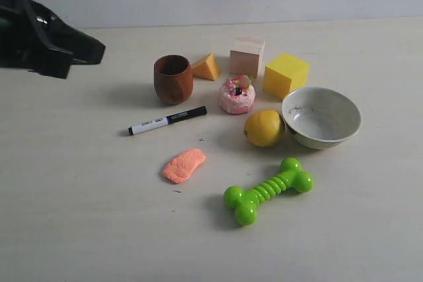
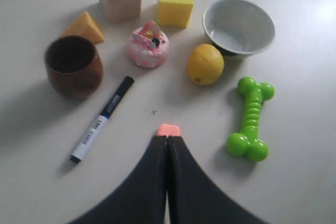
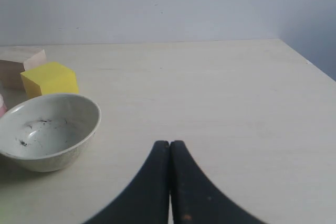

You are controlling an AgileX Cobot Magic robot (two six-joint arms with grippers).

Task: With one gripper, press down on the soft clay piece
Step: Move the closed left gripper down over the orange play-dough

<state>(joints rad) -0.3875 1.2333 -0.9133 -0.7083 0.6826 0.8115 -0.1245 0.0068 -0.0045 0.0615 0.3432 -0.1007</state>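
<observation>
The soft clay piece (image 1: 184,165) is a flat salmon-orange blob lying on the table, nearer the front than the marker. My left gripper (image 1: 98,51) hangs at the far left of the exterior view, well away from the clay. In the left wrist view my left gripper (image 2: 167,138) is shut with nothing in it, and only one end of the clay (image 2: 168,129) peeks out past its tips. My right gripper (image 3: 169,143) is also shut and empty, over bare table beside the bowl (image 3: 79,106). The exterior view does not show it.
Behind the clay lie a marker pen (image 1: 167,120), a wooden cup (image 1: 173,78), an orange wedge (image 1: 206,67), a pink toy cake (image 1: 236,94), a wooden cube (image 1: 247,55) and a yellow cube (image 1: 285,74). A lemon (image 1: 264,127), a bowl (image 1: 344,127) and a green bone toy (image 1: 268,190) sit to the right.
</observation>
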